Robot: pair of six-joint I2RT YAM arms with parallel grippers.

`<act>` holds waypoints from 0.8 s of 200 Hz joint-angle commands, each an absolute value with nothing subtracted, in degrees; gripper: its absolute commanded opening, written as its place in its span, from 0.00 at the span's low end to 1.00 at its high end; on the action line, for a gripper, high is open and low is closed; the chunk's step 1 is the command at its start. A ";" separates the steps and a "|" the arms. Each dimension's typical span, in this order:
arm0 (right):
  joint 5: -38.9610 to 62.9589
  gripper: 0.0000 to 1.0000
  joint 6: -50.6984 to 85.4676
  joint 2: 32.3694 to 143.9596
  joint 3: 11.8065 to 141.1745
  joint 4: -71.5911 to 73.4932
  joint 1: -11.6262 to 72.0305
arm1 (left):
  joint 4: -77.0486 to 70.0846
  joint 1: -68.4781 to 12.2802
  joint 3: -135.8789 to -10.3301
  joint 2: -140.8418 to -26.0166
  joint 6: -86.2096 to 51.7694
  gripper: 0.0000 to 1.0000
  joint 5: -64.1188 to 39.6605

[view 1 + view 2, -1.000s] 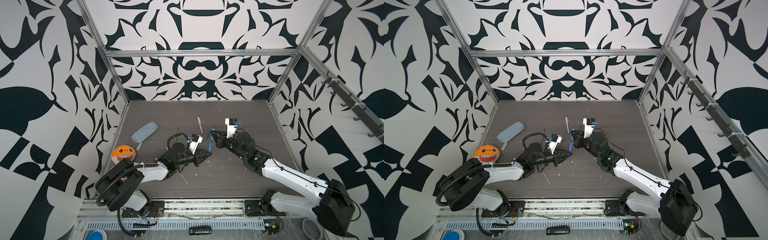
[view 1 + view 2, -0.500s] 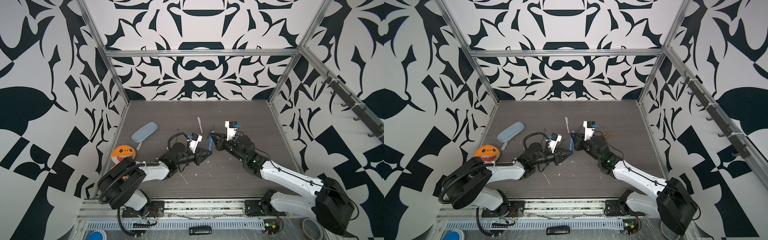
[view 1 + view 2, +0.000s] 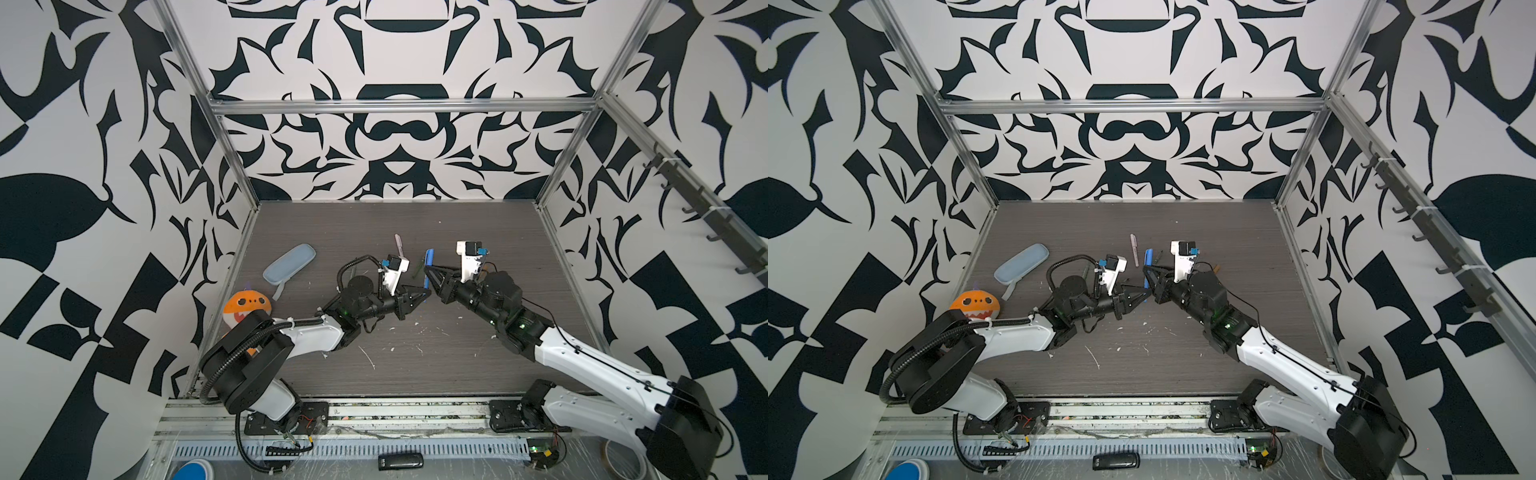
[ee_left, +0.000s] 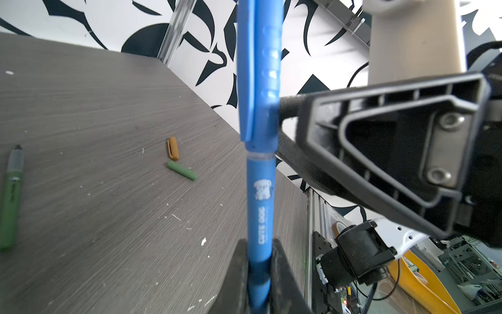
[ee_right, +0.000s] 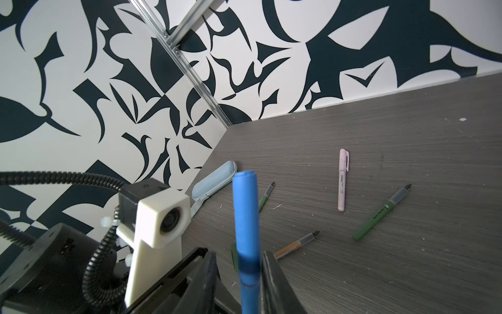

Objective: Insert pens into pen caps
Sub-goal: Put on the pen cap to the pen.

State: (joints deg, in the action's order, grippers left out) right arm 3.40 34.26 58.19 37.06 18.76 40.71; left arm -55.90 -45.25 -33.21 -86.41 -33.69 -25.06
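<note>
Looking down in both top views, the floor of this rig is a grey wood-grain tabletop (image 3: 457, 374), matte and streaky, littered with small white flecks (image 3: 368, 355). It's boxed in by flat white walls covered in bold black swirly shapes (image 3: 395, 145), with ribbed aluminium frame rails (image 3: 399, 106) running along the corners.

Mid-table, above the surface, the two arms meet nose to nose. The left gripper (image 4: 259, 261) is clenched on the lower barrel of the smooth blue plastic pen (image 4: 260, 204). The ridged blue plastic cap (image 4: 258, 68) is already seated on it, with a thin seam at the join. The right gripper (image 5: 244, 261) sits around that cap with its jaws slack, and there's a clear gap on one side.

Lying flat on the table:
- a pale pink capped pen (image 5: 342, 179)
- a green uncapped pen with a dark tip (image 5: 380, 214)
- an orange-brown uncapped pen (image 5: 296, 244)
- a second green pen (image 5: 266, 195), partly hidden behind the blue one
- a stubby orange-brown cap (image 4: 173, 148) and a stubby green cap (image 4: 181, 170), just beside each other

A soft-looking pale blue oblong pencil case (image 3: 289, 264) lies near the wall on the left arm's side. A round orange plush toy with a toothy face (image 3: 245, 305) sits nearer the front edge.
</note>
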 commanded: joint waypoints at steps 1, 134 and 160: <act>5.04 0.36 32.17 56.93 41.23 15.03 40.91 | -53.26 -45.04 -34.31 -84.64 -31.08 0.12 -24.95; 9.20 0.38 20.79 64.49 64.00 -11.14 38.98 | -39.17 -45.09 -34.05 -75.86 -15.88 0.09 -17.51; 10.11 0.35 20.30 66.93 66.63 -11.23 38.67 | -37.69 -45.09 -34.30 -74.82 -15.73 0.10 -17.58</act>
